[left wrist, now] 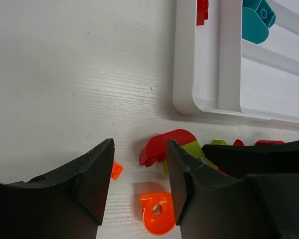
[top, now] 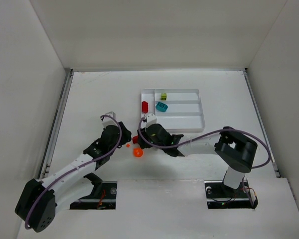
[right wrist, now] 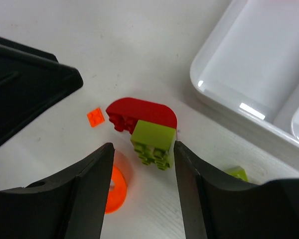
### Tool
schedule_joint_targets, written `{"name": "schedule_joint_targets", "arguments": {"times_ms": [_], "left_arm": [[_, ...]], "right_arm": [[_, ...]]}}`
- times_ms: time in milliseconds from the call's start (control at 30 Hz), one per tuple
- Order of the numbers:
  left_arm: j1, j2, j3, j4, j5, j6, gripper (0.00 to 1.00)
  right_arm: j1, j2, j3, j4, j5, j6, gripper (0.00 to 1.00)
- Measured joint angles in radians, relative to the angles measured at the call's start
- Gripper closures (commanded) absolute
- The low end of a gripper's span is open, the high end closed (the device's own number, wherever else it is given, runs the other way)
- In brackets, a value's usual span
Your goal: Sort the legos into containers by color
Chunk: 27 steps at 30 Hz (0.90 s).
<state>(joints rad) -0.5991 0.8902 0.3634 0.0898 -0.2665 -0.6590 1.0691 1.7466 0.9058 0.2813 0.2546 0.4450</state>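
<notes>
Sorting looks barely begun: three legos lie in the tray, a loose cluster waits on the surface, and the left tool and right tool are both parted, gripping nothing.

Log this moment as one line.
left gripper open, empty | right gripper open around green brick, beside red brick | tray slots hold red block, green block, teal block | orange ring loose on table

The orange ring is half hidden behind the right pincer, and the tray runs off the edge.
</notes>
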Motion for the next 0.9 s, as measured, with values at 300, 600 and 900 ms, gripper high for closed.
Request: {"name": "schedule_joint_targets", "arguments": {"times_ms": [300, 600, 900], "left_arm": [[0.008, -0.011, 0.0, -0.01, 0.005, 0.0, 0.56], [0.019, -0.013, 0.0, -0.013, 0.022, 0.0, 0.56], [0.018, -0.013, 0.0, -0.013, 0.028, 0.0, 0.55]], "right_arm": [[0.01, 0.043, 0.048, -0.045, 0.038, 0.005, 0.42], [0.019, 0.068, 0.089, -0.106, 0.069, 0.008, 0.45], [0.019, 0.101, 0.126, -0.137, 0.063, 0.017, 0.74]]}}
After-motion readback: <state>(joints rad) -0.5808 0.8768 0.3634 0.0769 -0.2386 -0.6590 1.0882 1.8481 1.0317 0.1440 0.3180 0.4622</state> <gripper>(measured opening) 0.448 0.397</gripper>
